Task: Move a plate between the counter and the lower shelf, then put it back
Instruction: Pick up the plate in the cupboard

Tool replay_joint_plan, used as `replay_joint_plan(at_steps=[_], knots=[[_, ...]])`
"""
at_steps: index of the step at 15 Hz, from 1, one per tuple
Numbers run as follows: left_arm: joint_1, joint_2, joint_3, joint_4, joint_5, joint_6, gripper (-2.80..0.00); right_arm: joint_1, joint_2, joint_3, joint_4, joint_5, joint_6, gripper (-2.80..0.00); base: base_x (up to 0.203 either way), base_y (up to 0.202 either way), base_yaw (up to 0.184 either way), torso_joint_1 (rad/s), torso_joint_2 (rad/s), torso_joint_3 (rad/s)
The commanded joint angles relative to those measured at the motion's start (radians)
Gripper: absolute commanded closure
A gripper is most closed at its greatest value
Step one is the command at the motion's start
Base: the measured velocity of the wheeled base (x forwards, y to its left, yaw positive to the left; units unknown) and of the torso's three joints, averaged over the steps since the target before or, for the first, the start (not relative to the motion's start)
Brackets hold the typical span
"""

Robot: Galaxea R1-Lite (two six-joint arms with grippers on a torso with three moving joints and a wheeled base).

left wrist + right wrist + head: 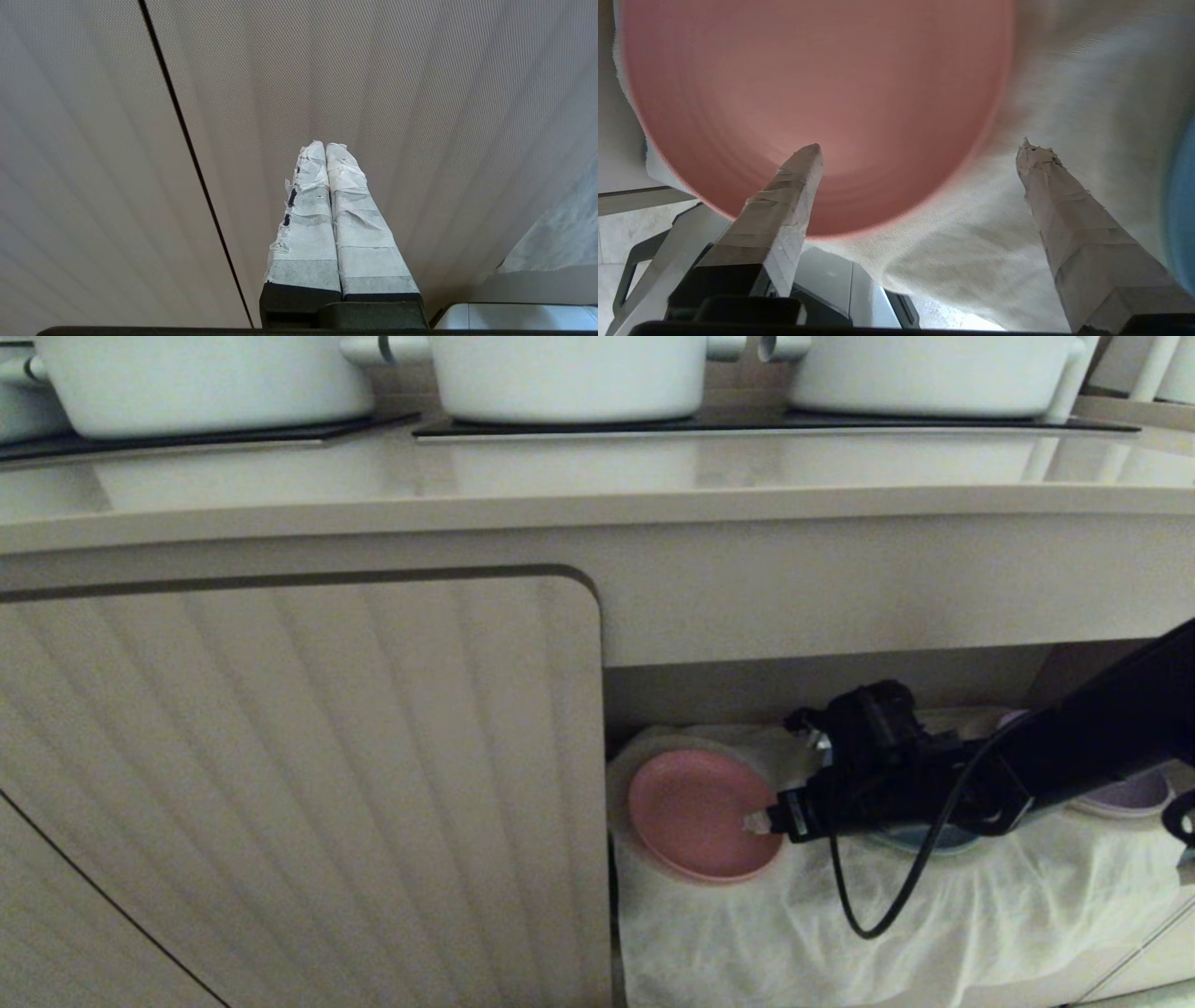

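Lower shelf (822,686): white cloth (840,915) carrying pink plate (695,812).

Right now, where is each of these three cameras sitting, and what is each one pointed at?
Head view: from the robot's head, facing the counter and the lower shelf; the right arm reaches in, right gripper at the pink plate.
Left wrist view: behind the left gripper, fingers together, facing the ribbed cabinet door.
Right wrist view: behind the right gripper, fingers spread, facing the plate on the white cloth.
Head and right wrist views share plate and cloth.
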Motion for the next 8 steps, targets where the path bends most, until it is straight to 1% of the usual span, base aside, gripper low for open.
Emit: replay_joint_plan(at_steps=[1, 8], knots=[[0.000, 0.000, 0.000, 0.000, 0.000, 0.000, 0.00, 0.008, 0.022, -0.010, -0.003, 0.001, -0.001, -2.80, 0.000, 0.000, 0.000, 0.000, 0.00, 0.000], [0.000, 0.000, 0.000, 0.000, 0.000, 0.000, 0.00, 0.011, 0.056, -0.024, -0.004, -0.002, -0.001, -2.80, 0.000, 0.000, 0.000, 0.000, 0.00, 0.000]])
